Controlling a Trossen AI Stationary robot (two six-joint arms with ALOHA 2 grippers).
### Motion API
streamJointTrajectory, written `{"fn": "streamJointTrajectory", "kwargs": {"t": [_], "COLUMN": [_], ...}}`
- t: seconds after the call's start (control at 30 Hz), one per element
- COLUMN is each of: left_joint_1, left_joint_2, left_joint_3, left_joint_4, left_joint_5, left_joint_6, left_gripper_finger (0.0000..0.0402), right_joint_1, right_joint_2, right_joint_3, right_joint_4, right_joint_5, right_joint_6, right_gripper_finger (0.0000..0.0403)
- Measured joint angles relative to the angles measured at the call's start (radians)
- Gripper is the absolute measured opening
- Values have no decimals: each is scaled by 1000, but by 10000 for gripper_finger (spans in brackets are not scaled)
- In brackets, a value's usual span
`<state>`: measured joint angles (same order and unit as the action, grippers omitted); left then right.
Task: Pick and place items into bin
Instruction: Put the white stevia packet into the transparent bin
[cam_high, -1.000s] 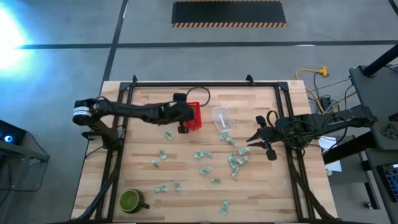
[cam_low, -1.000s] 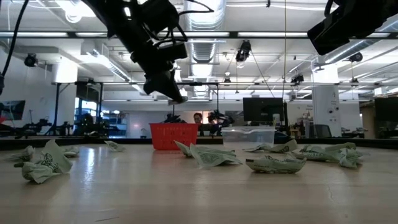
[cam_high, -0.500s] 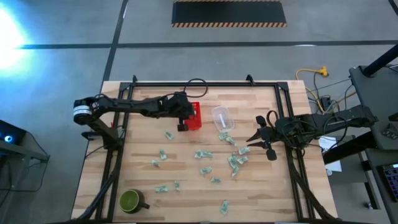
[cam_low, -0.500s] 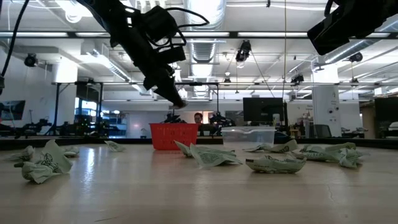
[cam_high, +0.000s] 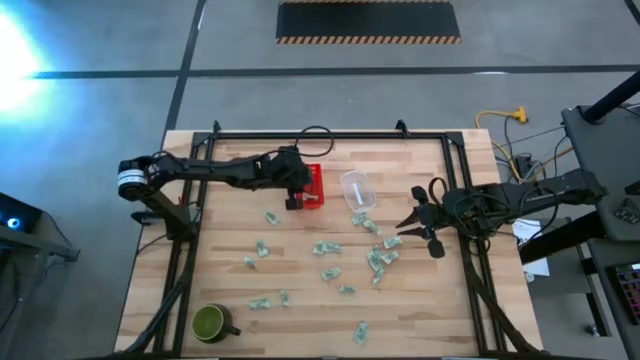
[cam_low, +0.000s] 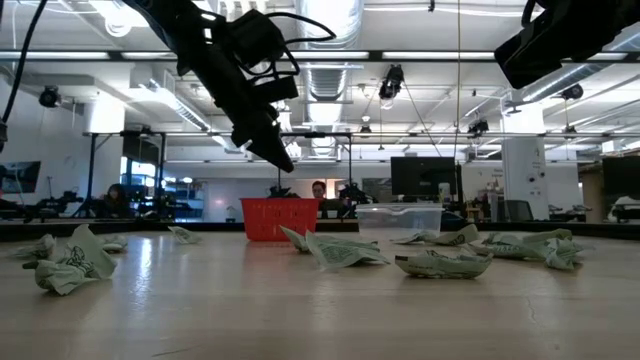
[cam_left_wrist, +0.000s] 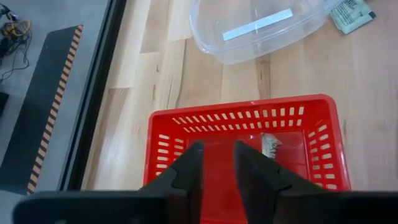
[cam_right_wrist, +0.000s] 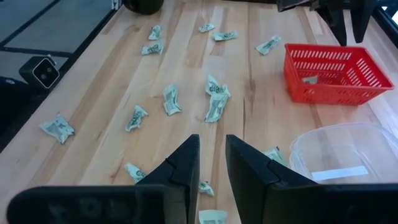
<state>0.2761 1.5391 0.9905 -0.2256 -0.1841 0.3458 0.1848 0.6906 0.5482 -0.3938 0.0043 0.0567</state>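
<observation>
Left wrist view shows the left tool (cam_left_wrist: 217, 165) over the basket (cam_left_wrist: 163, 138), fingers a little apart and holding nothing. For the next pick it should rise clear of the rim before going to the wrappers (cam_high: 327, 248) scattered mid-surface. One wrapper lies inside the basket; the clear tub (cam_high: 356, 188) on its right looks empty. Right tool (cam_right_wrist: 211, 158) waits at the right edge, slightly open, empty.
</observation>
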Motion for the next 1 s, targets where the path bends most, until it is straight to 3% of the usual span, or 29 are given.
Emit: {"fn": "streamJointTrajectory", "kwargs": {"t": [0.33, 0.63, 1.0], "left_joint_1": [-15, -15, -15], "left_joint_2": [0, 0, 0], "left_joint_3": [0, 0, -1], "left_joint_4": [0, 0, -2], "left_joint_5": [-13, -36, -37], "left_joint_6": [-8, -27, -29], "left_gripper_finger": [79, 79, 80], "right_joint_1": [46, 144, 156], "right_joint_2": [145, 360, 512], "right_joint_3": [-95, -97, -75], "right_joint_4": [11, 16, 17], "right_joint_5": [-13, 202, 285], "right_joint_6": [70, 90, 124], "right_gripper_finger": [68, 71, 132]}}
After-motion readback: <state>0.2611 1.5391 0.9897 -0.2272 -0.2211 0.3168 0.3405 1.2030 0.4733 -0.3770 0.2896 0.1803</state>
